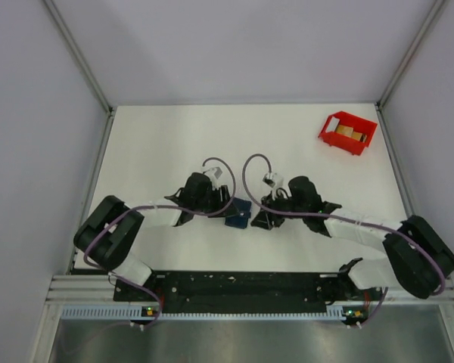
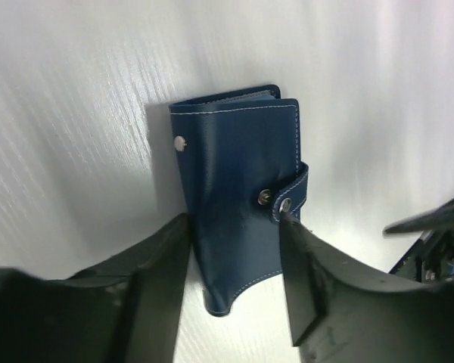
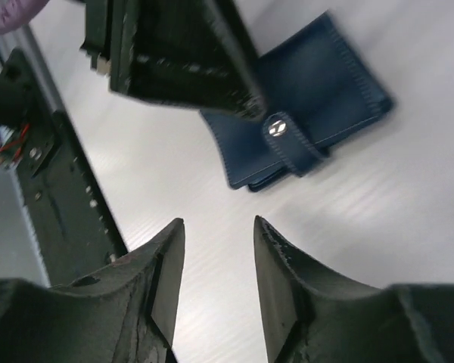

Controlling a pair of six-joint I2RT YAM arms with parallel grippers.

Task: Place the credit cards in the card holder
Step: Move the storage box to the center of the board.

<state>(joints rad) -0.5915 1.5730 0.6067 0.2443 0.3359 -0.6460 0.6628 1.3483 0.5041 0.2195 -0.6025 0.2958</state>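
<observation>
The card holder [image 2: 238, 174], a dark navy case with its snap strap undone, lies on the white table between the two arms [image 1: 238, 214]. My left gripper [image 2: 234, 219] straddles its near end, one finger against each side edge, and the case's near edge curls up between them. My right gripper [image 3: 218, 222] is open and empty, a little above the table just short of the card holder [image 3: 318, 106]. Tan credit cards [image 1: 346, 131] lie inside the red bin; they show only in the top view.
The red plastic bin [image 1: 334, 139] stands at the far right of the table. The black base rail [image 3: 57, 204] runs along the near edge, close behind my right gripper. The left arm's finger [image 3: 181, 60] covers part of the card holder in the right wrist view.
</observation>
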